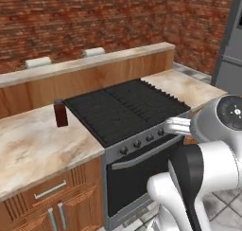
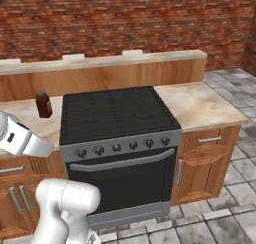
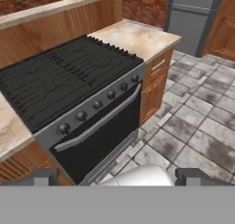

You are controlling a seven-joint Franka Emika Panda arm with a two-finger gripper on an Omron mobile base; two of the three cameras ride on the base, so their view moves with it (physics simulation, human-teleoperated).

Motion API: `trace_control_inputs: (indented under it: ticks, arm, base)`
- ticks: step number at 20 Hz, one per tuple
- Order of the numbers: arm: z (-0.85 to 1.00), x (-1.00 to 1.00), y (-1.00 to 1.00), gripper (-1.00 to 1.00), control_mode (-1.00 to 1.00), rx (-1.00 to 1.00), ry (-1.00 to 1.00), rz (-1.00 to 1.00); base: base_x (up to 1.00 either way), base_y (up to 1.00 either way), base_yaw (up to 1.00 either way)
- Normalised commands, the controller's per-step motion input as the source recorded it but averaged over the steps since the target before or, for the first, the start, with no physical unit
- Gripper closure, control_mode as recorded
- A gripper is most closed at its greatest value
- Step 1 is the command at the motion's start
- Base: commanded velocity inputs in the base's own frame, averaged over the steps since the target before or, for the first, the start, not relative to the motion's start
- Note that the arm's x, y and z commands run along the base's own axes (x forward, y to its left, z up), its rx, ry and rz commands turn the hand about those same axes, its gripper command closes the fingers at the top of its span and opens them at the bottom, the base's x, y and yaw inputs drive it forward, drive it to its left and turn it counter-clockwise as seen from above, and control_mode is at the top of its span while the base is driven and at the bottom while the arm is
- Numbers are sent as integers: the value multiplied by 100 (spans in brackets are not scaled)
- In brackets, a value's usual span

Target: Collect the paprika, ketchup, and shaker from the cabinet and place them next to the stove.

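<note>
- The big black stove [image 1: 124,109] stands in the middle of a long counter [image 1: 33,145]. Its top is flat and dark with ridges, and a row of round knobs [image 2: 124,147] runs along its front.
- A small dark red-brown jar [image 1: 60,113] stands upright on the counter, just beside the stove's far corner. It is on the left side of the stove. In the right base view the same jar [image 2: 44,105] has a dark cap. It is too blurry to tell if this is the paprika or the ketchup.
- The gripper [image 3: 117,176] has its two dark fingers [image 3: 39,176] far apart, wide open. Nothing is between them.
- The gripper hangs in the air in front of the stove, looking down at the oven door [image 3: 98,136] and the grey tiled floor [image 3: 197,126].
- Behind the stove is a low wooden wall [image 2: 105,75] with a pale top, and a red brick wall [image 2: 125,23] stands farther back.
- A tall grey fridge [image 1: 229,50] stands across the tiled floor beyond the right end of the counter.
</note>
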Motion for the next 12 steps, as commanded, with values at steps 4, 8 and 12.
trace_control_inputs:
  ticks: [4, 8, 12]
  arm:
    - [0, 0, 0, -100, 100, 0, 0, 0]
    - [0, 0, 0, -100, 100, 0, 0, 0]
    - [0, 0, 0, -100, 100, 0, 0, 0]
  base:
    - [-1, -3, -69]
    - [0, 0, -74]
    - [0, 0, -74]
